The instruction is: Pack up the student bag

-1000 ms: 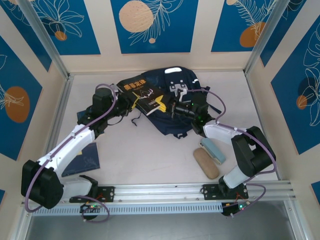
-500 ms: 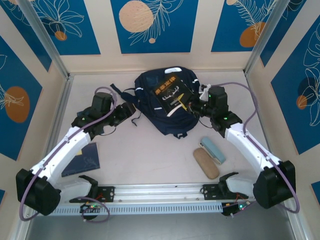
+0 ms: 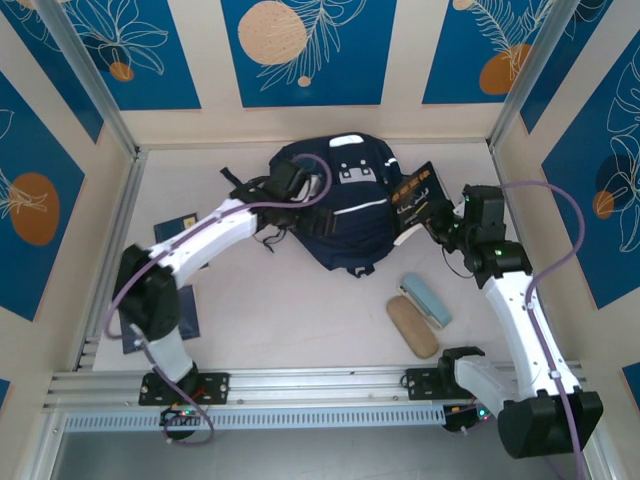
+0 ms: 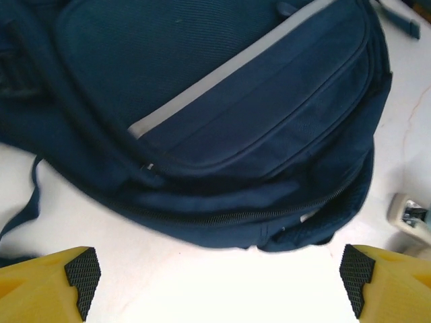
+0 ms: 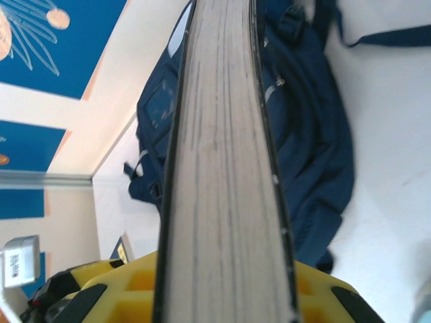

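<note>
The student bag [image 3: 345,228], navy with a white stripe and white patches, lies at the back middle of the table. My left gripper [image 3: 312,190] hovers over its upper left part, and in the left wrist view the bag [image 4: 222,121] lies beyond the gripper [image 4: 219,282], whose yellow fingers [image 4: 60,279] stand far apart, open and empty. A black book with yellow lettering [image 3: 416,195] is held tilted just right of the bag. My right gripper [image 3: 440,215] is shut on it. In the right wrist view the book's page edge [image 5: 222,134] runs up from between the gripper's [image 5: 222,296] fingers, with the bag [image 5: 316,134] behind.
A tan glasses case [image 3: 412,327] and a pale blue stapler [image 3: 425,300] lie at the front right. A dark blue notebook [image 3: 185,305] lies at the front left, partly under my left arm, with a smaller book [image 3: 175,228] behind it. Side walls close in.
My left gripper opened and swung right over the bag. My right arm carried the book from above the bag to the bag's right side.
</note>
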Available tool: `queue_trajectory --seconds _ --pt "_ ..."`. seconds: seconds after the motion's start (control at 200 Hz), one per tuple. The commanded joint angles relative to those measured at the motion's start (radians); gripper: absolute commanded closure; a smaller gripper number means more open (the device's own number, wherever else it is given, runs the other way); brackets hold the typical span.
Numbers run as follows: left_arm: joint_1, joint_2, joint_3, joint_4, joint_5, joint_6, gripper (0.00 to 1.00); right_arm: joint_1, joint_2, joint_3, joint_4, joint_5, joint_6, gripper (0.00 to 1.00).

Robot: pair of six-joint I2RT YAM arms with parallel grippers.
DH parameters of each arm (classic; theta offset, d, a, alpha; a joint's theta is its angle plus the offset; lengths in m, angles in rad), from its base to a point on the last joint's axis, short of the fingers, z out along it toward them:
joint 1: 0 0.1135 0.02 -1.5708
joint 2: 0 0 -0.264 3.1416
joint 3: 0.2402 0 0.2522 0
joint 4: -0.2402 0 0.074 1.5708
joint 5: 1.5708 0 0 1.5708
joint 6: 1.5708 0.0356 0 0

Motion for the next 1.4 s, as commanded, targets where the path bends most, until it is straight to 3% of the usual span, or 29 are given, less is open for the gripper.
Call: queue_trajectory --seconds 0.0,0.34,0.555,0.745,0.91,1.085,1.21,1.395 --pt "-0.027 0.147 0.173 -0.104 -0.04 0.149 0.08 -0.048 -0.05 -0.001 -0.021 -0.006 -0.051 1.0" --pt "-0.061 0.547 0.669 -0.335 -0.048 0.421 0.19 -0.151 -0.088 -0.047 -0.089 -0.081 -0.076 1.0" --pt "-0.062 0.622 0.72 -0.346 0.028 0.494 0.22 -0.156 -0.088 -0.07 -0.07 -0.106 -0.051 1.0" --pt "-0.066 0.639 0.719 -0.335 -0.036 0.516 0.23 -0.156 -0.086 -0.088 -0.056 -0.126 -0.029 1.0" --pt "-0.073 0.652 0.724 -0.307 -0.171 0.523 0.34 -0.156 -0.086 -0.094 -0.056 -0.137 -0.021 1.0" --pt "-0.087 0.646 0.724 -0.299 -0.203 0.554 0.47 -0.156 -0.091 -0.093 -0.065 -0.138 -0.016 1.0" --pt "-0.097 0.624 0.711 -0.305 -0.163 0.59 0.65 -0.156 -0.098 -0.092 -0.069 -0.135 -0.016 1.0" --pt "-0.116 0.588 0.68 -0.272 -0.22 0.62 0.9 -0.156 -0.107 -0.088 -0.077 -0.131 -0.017 1.0"
